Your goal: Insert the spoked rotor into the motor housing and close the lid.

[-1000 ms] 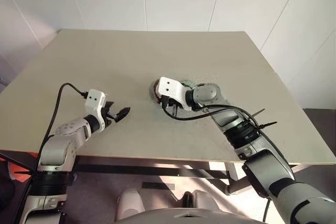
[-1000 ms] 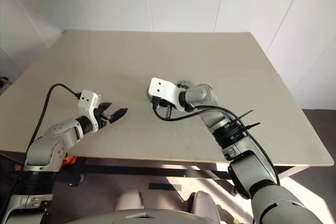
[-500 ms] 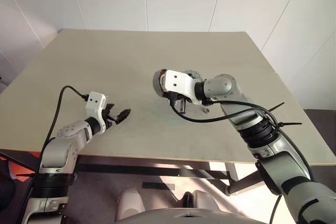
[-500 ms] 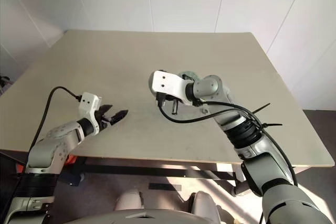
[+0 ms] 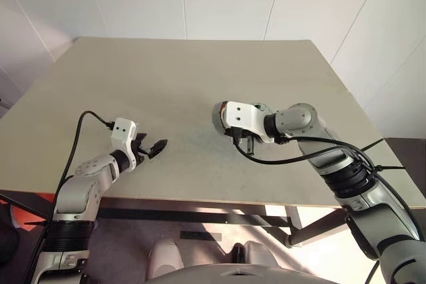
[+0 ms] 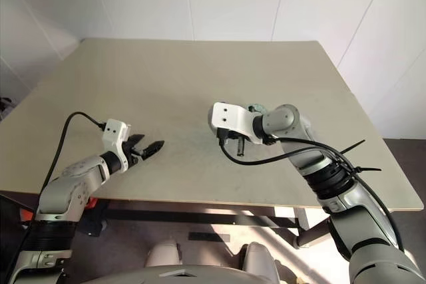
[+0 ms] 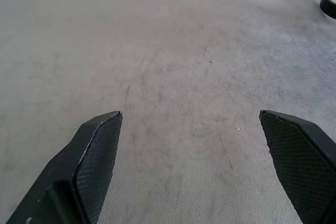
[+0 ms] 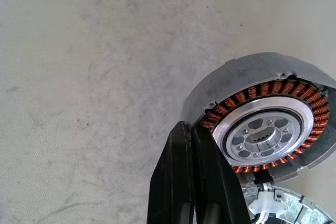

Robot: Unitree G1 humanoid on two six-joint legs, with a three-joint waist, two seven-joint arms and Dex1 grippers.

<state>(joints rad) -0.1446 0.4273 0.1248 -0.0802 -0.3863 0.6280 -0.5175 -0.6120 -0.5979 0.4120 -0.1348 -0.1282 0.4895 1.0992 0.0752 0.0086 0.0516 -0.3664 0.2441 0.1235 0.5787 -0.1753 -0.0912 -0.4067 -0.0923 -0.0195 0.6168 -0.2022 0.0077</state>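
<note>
Copper windings ring the inside of the motor housing, a grey round shell held up off the beige surface by the right gripper. In the right wrist view the housing sits in the right half of the frame, its open face showing a silver hub with round holes and a toothed centre bore. Whether that hub is the spoked rotor I cannot tell. The right gripper has its two black fingers shut on the housing's lower left rim. At the lower right corner of the same view a second round silver part with a white centre piece is cut by the frame edge; it lies just beside the housing.

In the left eye view the right gripper sits right of centre, and the arm's white wrist block hides most of the housing; only a sliver of grey shows at its left edge. A black cable loops beneath the wrist.

The left gripper is at lower left of the left eye view, fingers spread wide, holding nothing, over bare surface and well apart from the housing. At the upper right corner of the left wrist view a dark curved edge shows, too little to identify.
</note>
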